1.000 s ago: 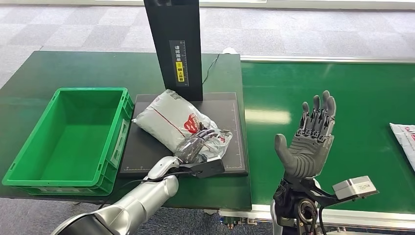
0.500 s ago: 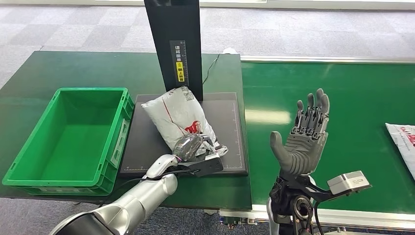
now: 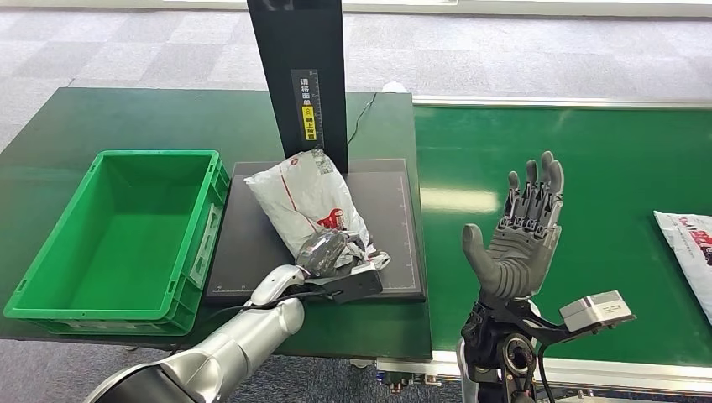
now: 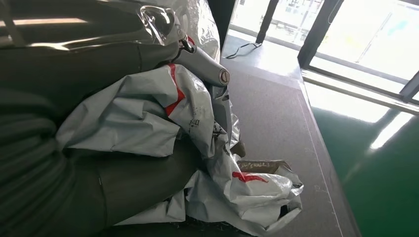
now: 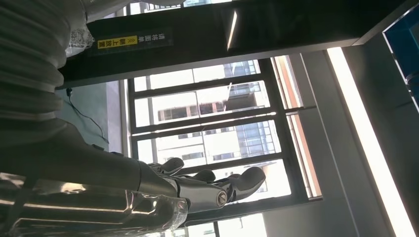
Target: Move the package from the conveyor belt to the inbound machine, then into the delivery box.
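The head view is bright, even and sharp, lit from above; a pale glare patch lies on the conveyor belt just right of the black platform, and shadows are soft. In the left wrist view the windows are blown out white, light streaks the green surface, and the near left hand is dark and blurred. The right wrist view is backlit by windows, leaving the right hand dim with bright glints.

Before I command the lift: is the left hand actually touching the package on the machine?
Touching. Left wrist view shows the package bunched against the left hand, crumpled in its grasp.
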`<state>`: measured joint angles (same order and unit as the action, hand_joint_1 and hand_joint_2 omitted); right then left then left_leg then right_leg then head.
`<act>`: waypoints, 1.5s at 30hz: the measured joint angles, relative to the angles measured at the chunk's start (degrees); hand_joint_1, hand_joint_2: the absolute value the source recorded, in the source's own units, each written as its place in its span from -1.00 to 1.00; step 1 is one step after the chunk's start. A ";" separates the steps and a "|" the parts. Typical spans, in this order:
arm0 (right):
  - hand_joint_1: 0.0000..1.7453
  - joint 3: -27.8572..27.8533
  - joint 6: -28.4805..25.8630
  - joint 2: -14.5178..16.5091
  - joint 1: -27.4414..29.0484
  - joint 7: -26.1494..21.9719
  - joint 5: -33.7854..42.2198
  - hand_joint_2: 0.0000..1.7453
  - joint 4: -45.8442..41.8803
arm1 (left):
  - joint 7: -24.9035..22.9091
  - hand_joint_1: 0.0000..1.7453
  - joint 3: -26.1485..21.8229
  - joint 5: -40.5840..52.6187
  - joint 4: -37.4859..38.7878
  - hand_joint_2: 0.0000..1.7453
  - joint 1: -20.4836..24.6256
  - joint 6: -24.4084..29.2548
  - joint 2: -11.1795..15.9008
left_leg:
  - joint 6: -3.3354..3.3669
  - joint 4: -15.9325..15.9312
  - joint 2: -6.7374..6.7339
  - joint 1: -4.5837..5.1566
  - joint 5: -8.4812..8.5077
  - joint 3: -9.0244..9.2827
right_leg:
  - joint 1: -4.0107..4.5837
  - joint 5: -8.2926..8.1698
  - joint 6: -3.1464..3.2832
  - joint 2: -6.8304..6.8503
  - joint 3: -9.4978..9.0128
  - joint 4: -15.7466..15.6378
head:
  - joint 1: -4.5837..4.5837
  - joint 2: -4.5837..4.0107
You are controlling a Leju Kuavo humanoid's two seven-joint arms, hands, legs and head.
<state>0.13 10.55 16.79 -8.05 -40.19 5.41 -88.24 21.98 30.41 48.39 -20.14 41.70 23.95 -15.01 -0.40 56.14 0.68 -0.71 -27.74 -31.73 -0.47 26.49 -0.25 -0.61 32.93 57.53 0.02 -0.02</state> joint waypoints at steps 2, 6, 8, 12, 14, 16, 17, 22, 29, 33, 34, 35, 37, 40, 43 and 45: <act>-1.00 0.01 -0.34 -0.11 0.03 0.00 0.01 1.00 0.00 | 2.44 1.00 -0.67 -2.06 -0.23 1.00 -0.24 0.96 0.10 | 0.00 0.00 0.00 0.00 0.00 0.00 | 0.00 0.00 0.00 0.00 0.01 0.00 | 0.00 0.00; -1.00 0.01 -1.46 -0.40 0.54 0.00 -0.12 1.00 -0.04 | 10.67 1.00 -3.60 -8.94 -3.16 1.00 -1.32 3.37 0.26 | 0.00 0.01 0.00 0.00 0.00 -0.02 | 0.00 0.00 0.00 0.00 0.03 0.00 | 0.01 0.00; -1.00 -0.01 -2.16 -0.49 1.20 0.00 -0.25 1.00 -0.23 | 14.55 1.00 -5.38 -13.19 -6.67 1.00 -2.33 3.53 0.50 | 0.00 0.01 -0.01 0.00 0.00 -0.02 | 0.00 0.00 0.00 -0.01 0.03 0.00 | 0.01 0.00; -1.00 -0.09 -3.63 -0.73 3.50 0.00 -0.77 1.00 -1.67 | 17.70 1.00 -7.78 -23.83 -21.07 1.00 -8.07 1.39 1.60 | -0.01 0.00 -0.02 0.00 -0.02 -0.06 | 0.00 0.01 0.01 -0.02 0.08 0.00 | 0.01 0.00; -1.00 -0.16 -4.30 -0.81 4.83 0.00 -1.10 1.00 -2.68 | 17.96 1.00 -8.34 -29.56 -30.72 1.00 -11.92 0.74 2.49 | -0.01 0.00 -0.03 0.00 -0.04 -0.11 | 0.00 0.02 0.01 -0.04 0.15 0.00 | 0.00 0.00; -1.00 -0.25 -4.74 -0.81 6.04 0.00 -1.37 1.00 -3.67 | 18.07 1.00 -8.91 -34.50 -39.79 1.00 -15.33 0.58 3.44 | -0.01 -0.01 -0.03 0.00 -0.04 -0.16 | 0.01 0.03 0.02 -0.04 0.19 0.00 | -0.01 0.00; -1.00 -0.30 -4.88 -0.81 6.60 -0.01 -1.51 1.00 -4.18 | 18.11 1.00 -9.29 -36.87 -44.08 1.00 -16.93 0.58 3.94 | -0.02 -0.02 -0.04 -0.01 -0.04 -0.18 | 0.01 0.03 0.02 -0.04 0.20 0.00 | -0.01 0.00; -1.00 -0.74 -4.81 -0.81 8.81 0.00 -2.15 1.00 -6.10 | 18.17 1.00 -12.82 -45.16 -64.22 1.00 -24.53 -0.10 6.15 | -0.02 -0.03 -0.07 -0.01 -0.04 -0.17 | 0.02 0.05 0.01 -0.09 0.22 0.00 | -0.02 0.00; -1.00 -1.35 -4.75 -0.80 9.38 0.00 -2.33 1.00 -6.91 | 18.17 1.00 -15.47 -46.01 -75.78 1.00 -28.46 -0.52 7.46 | -0.02 -0.02 -0.05 0.00 -0.03 -0.15 | 0.00 0.05 0.00 -0.07 0.17 0.00 | -0.01 0.00; -1.00 -1.52 -4.75 -0.77 9.42 -0.01 -2.33 1.00 -6.96 | 18.17 1.00 -15.92 -46.01 -78.10 1.00 -29.12 -0.56 7.83 | -0.02 -0.01 -0.05 0.00 -0.03 -0.14 | 0.00 0.05 0.00 -0.07 0.16 0.00 | 0.00 0.00; -1.00 -1.54 -4.74 -0.76 9.42 -0.01 -2.37 1.00 -6.96 | 18.17 1.00 -15.98 -46.01 -78.49 1.00 -29.23 -0.56 7.89 | -0.02 -0.01 -0.05 0.00 -0.03 -0.14 | 0.00 0.05 0.00 -0.07 0.17 0.00 | 0.00 0.00; -1.00 -1.55 -4.72 -0.75 9.42 -0.01 -2.43 1.00 -6.96 | 18.17 1.00 -16.09 -46.01 -78.92 1.00 -29.39 -0.56 7.93 | -0.02 -0.01 -0.05 0.00 -0.03 -0.15 | 0.00 0.05 0.00 -0.07 0.17 0.00 | -0.01 0.00; -1.00 -1.58 -4.63 -0.72 9.41 -0.01 -2.67 1.00 -6.96 | 18.17 1.00 -16.50 -46.07 -80.17 1.00 -29.83 -0.64 7.96 | -0.03 -0.02 -0.06 -0.01 -0.03 -0.15 | 0.01 0.05 0.00 -0.08 0.18 0.00 | -0.01 0.00; -1.00 -1.63 -4.44 -0.68 9.41 0.00 -3.02 1.00 -6.95 | 18.17 1.00 -17.55 -46.15 -82.47 1.00 -30.49 -0.82 7.94 | -0.03 -0.02 -0.05 -0.01 -0.03 -0.16 | 0.01 0.05 0.00 -0.08 0.19 0.00 | -0.01 0.00; -1.00 -1.85 -4.07 -0.46 9.41 0.00 -3.24 1.00 -6.95 | 18.17 1.00 -19.74 -47.14 -85.92 1.00 -31.42 -1.17 7.76 | -0.03 -0.03 -0.08 -0.01 -0.04 -0.16 | 0.01 0.05 0.00 -0.10 0.20 0.00 | -0.01 0.00; -1.00 -2.02 -3.90 -0.29 9.40 0.00 -3.35 1.00 -6.95 | 18.17 1.00 -22.13 -48.60 -87.89 1.00 -31.79 -2.36 7.45 | -0.03 -0.03 -0.07 -0.01 -0.03 -0.15 | 0.01 0.05 0.00 -0.09 0.19 0.00 | -0.01 0.00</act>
<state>-1.90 6.65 16.50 1.34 -40.19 2.06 -95.19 40.15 8.28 -0.21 -108.02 9.91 21.59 -7.56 -0.42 56.12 0.60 -0.72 -27.77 -31.88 -0.46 26.54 -0.25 -0.70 33.11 57.53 0.01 -0.02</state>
